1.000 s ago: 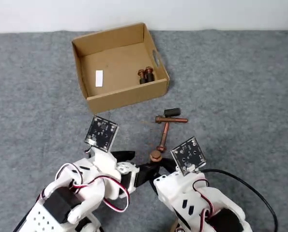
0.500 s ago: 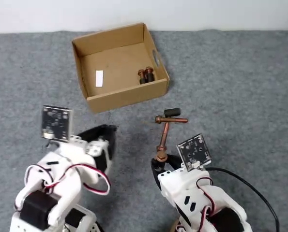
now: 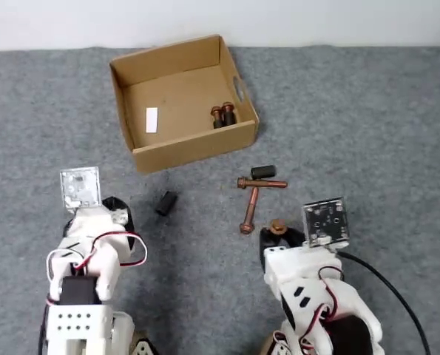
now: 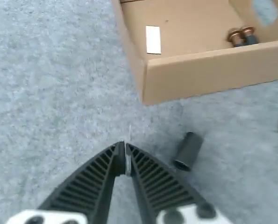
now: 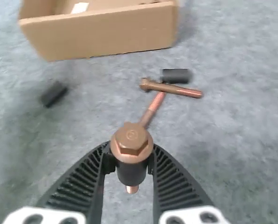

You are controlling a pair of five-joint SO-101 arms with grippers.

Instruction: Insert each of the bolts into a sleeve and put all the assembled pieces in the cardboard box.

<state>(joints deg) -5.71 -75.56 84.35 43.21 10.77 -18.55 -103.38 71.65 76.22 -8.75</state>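
On grey carpet point(image 3: 367, 133): left end effector point(image 4: 124, 148) closed, empty; right end effector point(image 5: 129, 156) clamps sleeved bolt point(image 5: 131, 140).

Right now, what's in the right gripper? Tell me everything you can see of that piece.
A copper-coloured bolt with a hex head, pushed through a short black sleeve. Its tip pokes out of the sleeve's far end. The bolt looks like metal. The right gripper has its fingers shut on the sleeve, just under the head. In the high view the head faces up, so the piece stands about upright.
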